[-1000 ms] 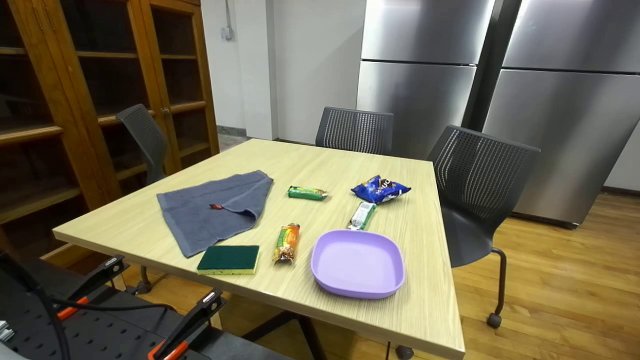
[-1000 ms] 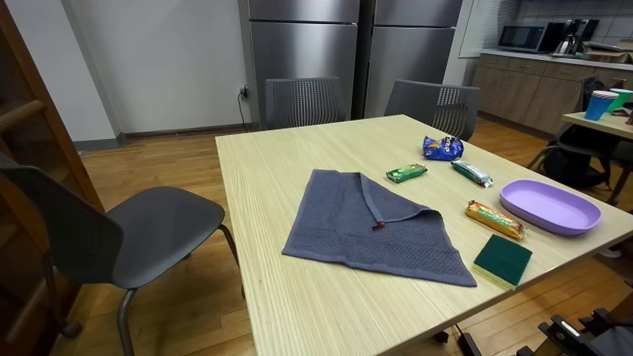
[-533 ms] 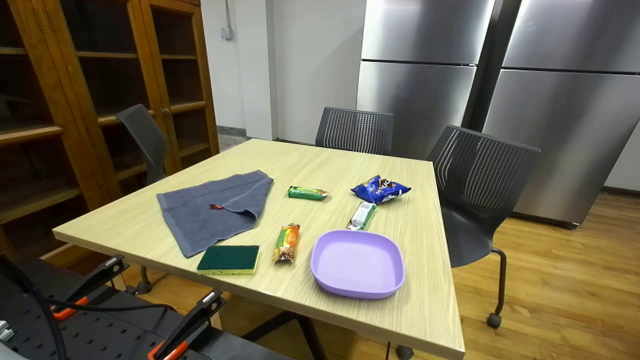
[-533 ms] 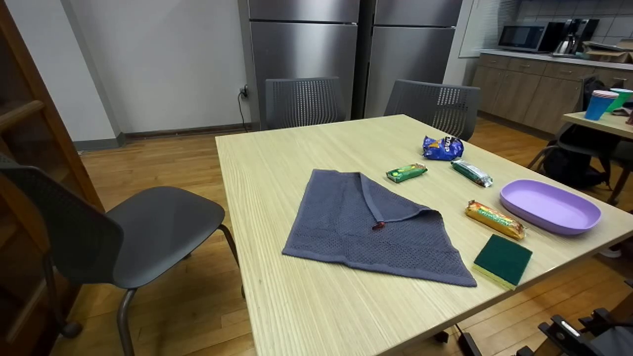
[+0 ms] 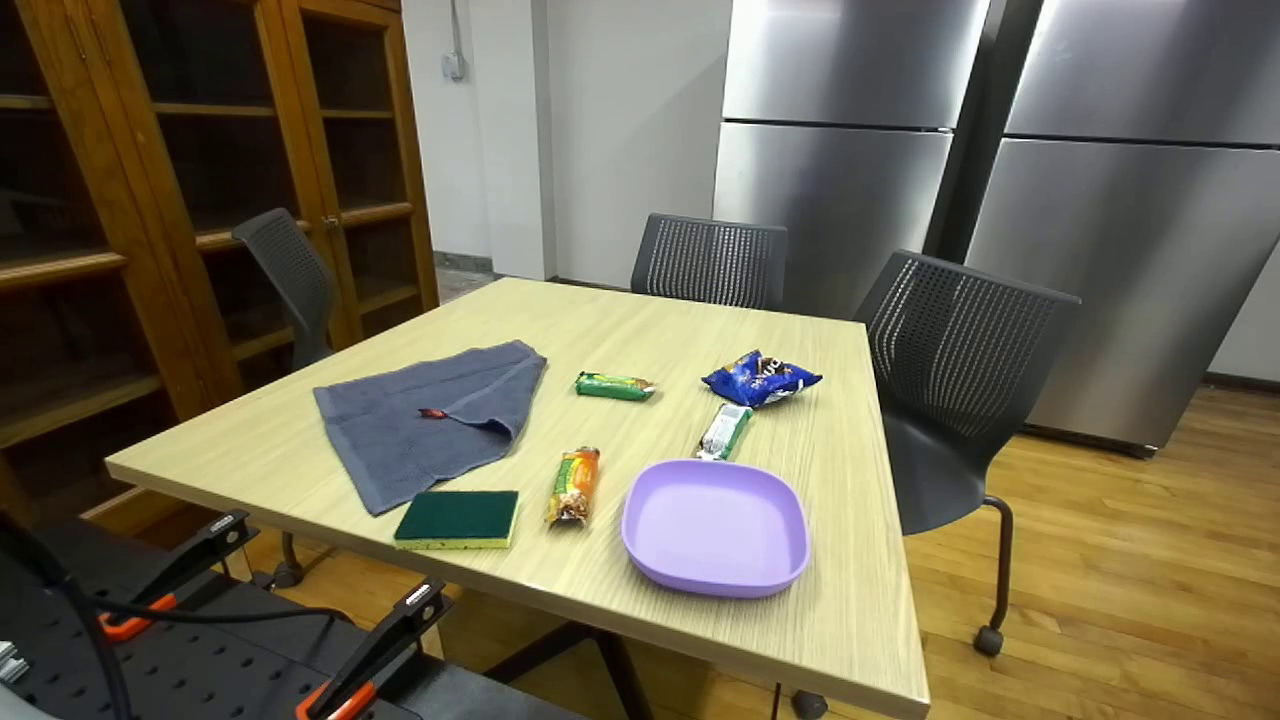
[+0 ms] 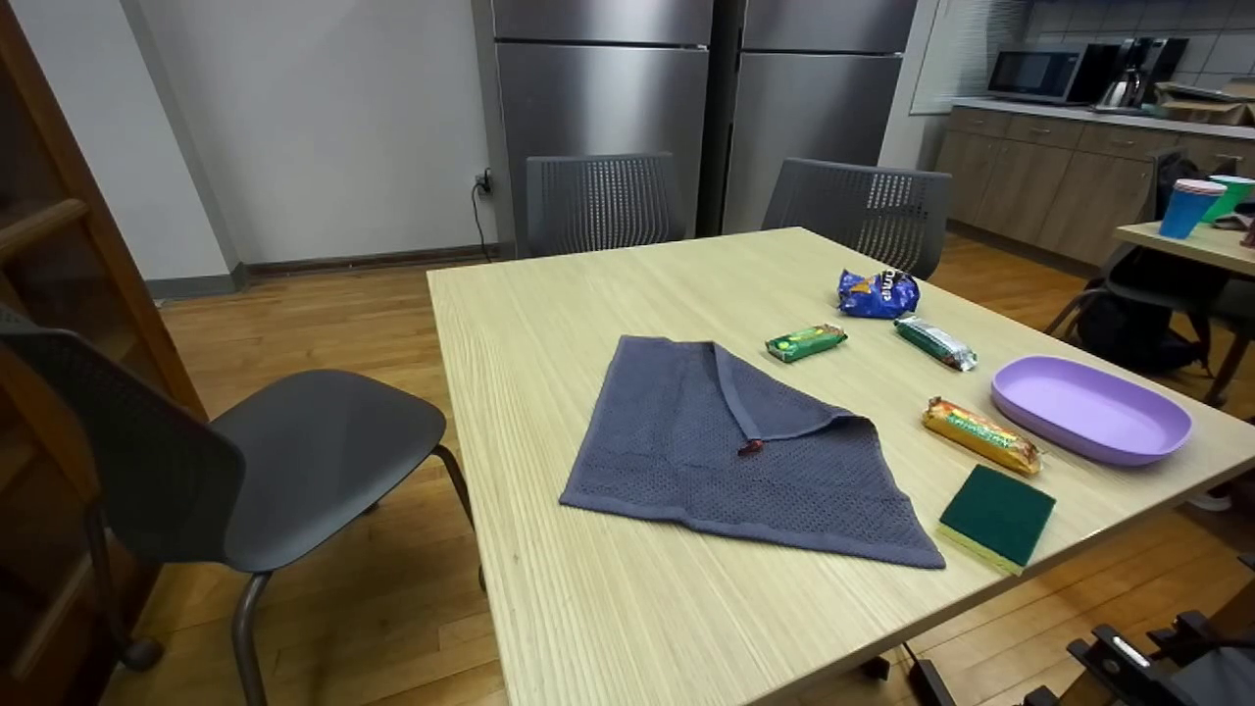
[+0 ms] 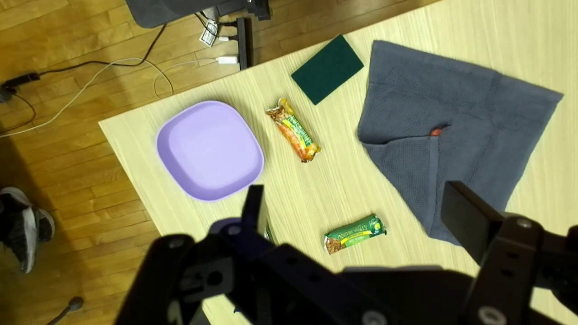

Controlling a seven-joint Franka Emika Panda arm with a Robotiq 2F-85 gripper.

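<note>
In the wrist view my gripper (image 7: 360, 207) stands open high over the table, nothing between its fingers. A green wrapped bar (image 7: 355, 233) lies on the tabletop below, seen between the two fingers. The grey towel (image 7: 492, 117) spreads behind the right finger, one corner folded over, with a small red tag. Near the left finger is a purple tray (image 7: 210, 146) holding nothing. An orange-yellow bar (image 7: 294, 131) and a dark green sponge (image 7: 328, 69) lie farther up. A green-and-white bar (image 5: 725, 432) and a blue snack bag (image 5: 760, 380) are mostly hidden in the wrist view. Both exterior views lack the gripper.
The pale wooden table (image 6: 549, 324) has chairs round it, including a grey chair (image 6: 324, 451) and another chair (image 5: 960, 380). Black clamps (image 5: 400, 620) sit on the dark perforated base by the near edge. Cables (image 7: 104, 63) run across the floor.
At the lower left of an exterior view a black cable has shifted slightly leftward. Everything on the table stays where it was.
</note>
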